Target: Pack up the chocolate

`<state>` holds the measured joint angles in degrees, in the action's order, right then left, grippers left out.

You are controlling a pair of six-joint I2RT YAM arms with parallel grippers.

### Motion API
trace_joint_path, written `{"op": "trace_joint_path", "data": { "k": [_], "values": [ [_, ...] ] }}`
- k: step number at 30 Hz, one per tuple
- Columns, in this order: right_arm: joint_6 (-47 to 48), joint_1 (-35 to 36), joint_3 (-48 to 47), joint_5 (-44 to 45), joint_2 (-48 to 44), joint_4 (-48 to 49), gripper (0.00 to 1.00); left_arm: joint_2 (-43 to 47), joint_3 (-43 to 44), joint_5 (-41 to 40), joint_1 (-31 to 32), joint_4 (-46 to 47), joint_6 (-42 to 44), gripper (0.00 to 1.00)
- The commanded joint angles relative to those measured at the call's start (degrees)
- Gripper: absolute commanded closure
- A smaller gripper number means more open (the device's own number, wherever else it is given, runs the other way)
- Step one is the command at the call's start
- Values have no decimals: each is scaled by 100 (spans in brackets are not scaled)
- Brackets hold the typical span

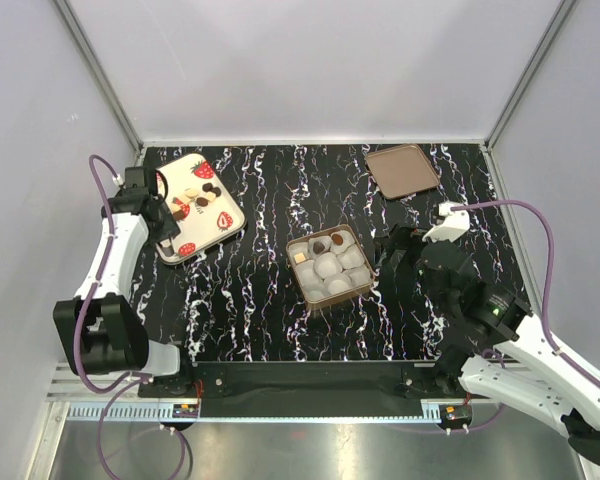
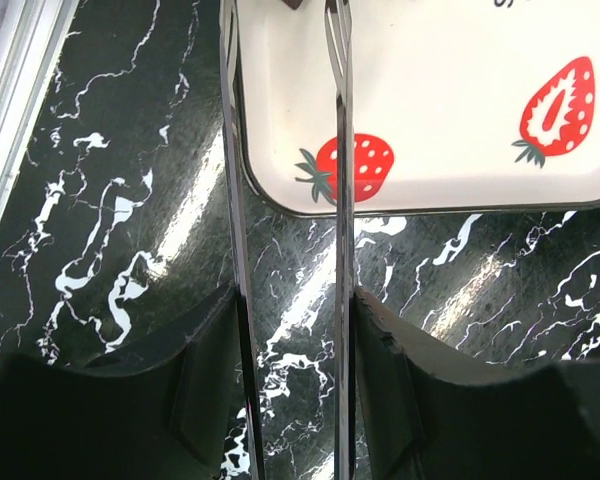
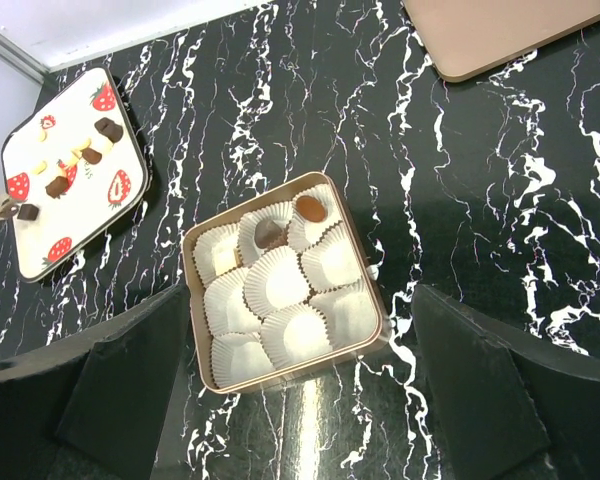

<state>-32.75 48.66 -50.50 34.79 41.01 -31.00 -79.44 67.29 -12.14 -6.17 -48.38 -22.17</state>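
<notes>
The chocolate lies in two places. Several dark and cream pieces (image 1: 202, 190) sit on the white strawberry-print plate (image 1: 225, 228) at the left, also in the right wrist view (image 3: 85, 155). A gold box (image 1: 310, 295) of white paper cups holds a dark piece (image 3: 270, 235), a brown piece (image 3: 312, 208) and a cream piece (image 3: 220, 262). My left gripper (image 1: 176, 213) reaches its thin metal fingers (image 2: 342, 150) over the plate's near corner; they stand apart, tips out of frame, and a dark bit (image 2: 293, 3) shows between them. My right gripper (image 3: 300, 400) is wide open and empty just right of the box.
The box's flat brown lid (image 1: 402, 170) lies at the back right. The black marbled table (image 1: 260, 300) is walled by grey panels, with a metal rail along the near edge.
</notes>
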Motion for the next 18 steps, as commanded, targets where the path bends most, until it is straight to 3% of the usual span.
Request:
{"op": "trace_joint_path", "data": {
  "k": [1, 18],
  "values": [
    [155, -32, 23, 204, -32, 314, 0, -176, 65, 238, -15, 434, 117, 52],
    [401, -32, -30, 248, 310, 525, 0, -599, 13, 19, -24, 549, 91, 53]
  ]
}}
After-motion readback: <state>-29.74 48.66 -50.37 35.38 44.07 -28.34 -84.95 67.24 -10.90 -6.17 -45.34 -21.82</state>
